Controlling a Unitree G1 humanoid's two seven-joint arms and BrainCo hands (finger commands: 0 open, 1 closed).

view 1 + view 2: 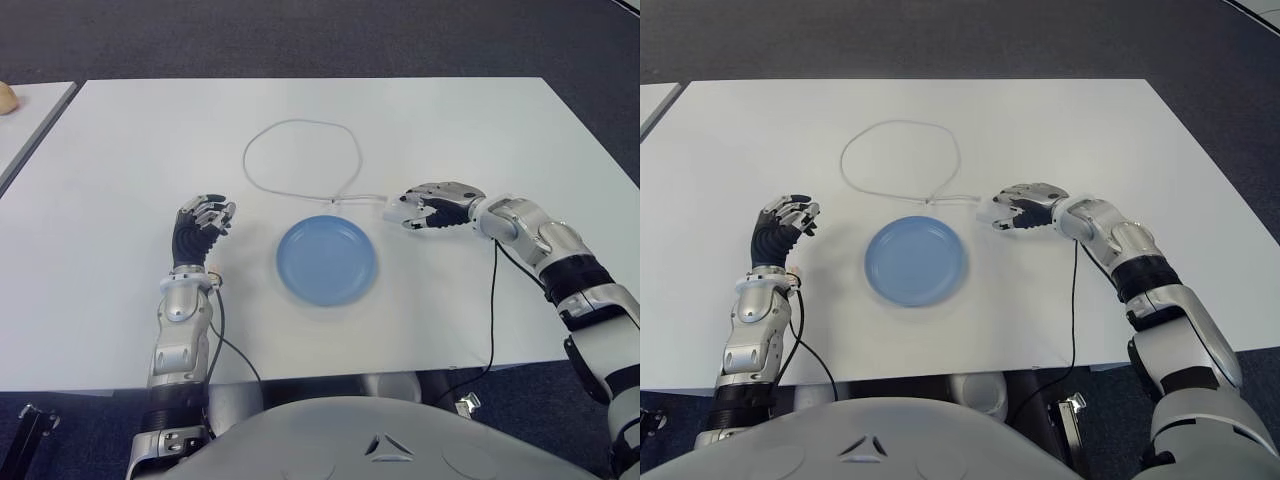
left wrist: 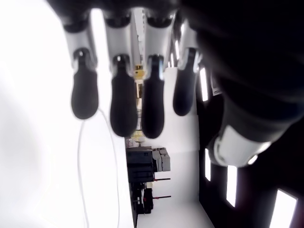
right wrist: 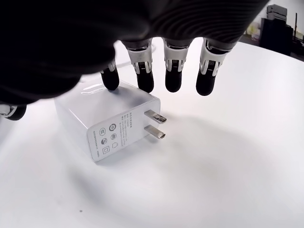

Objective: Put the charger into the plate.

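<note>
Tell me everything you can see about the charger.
The charger is a white, smooth plastic-looking block with rounded edges, two flat metal prongs on one face and small grey printed marks beside them. It lies on the white table, right of the blue plate, not in it. A thin white cable runs from it in a loop. The right hand is over it, fingertips on its top.

smooth white plastic charger (image 3: 107, 124), faintly glossy, with two shiny metal prongs (image 3: 154, 124). matt white tabletop (image 1: 470, 130), smooth. plate (image 1: 326, 260) looks smooth blue plastic with a soft sheen. right robot hand (image 3: 156, 71): silvery segments, matt black rubbery fingertips (image 3: 173, 81).
</note>
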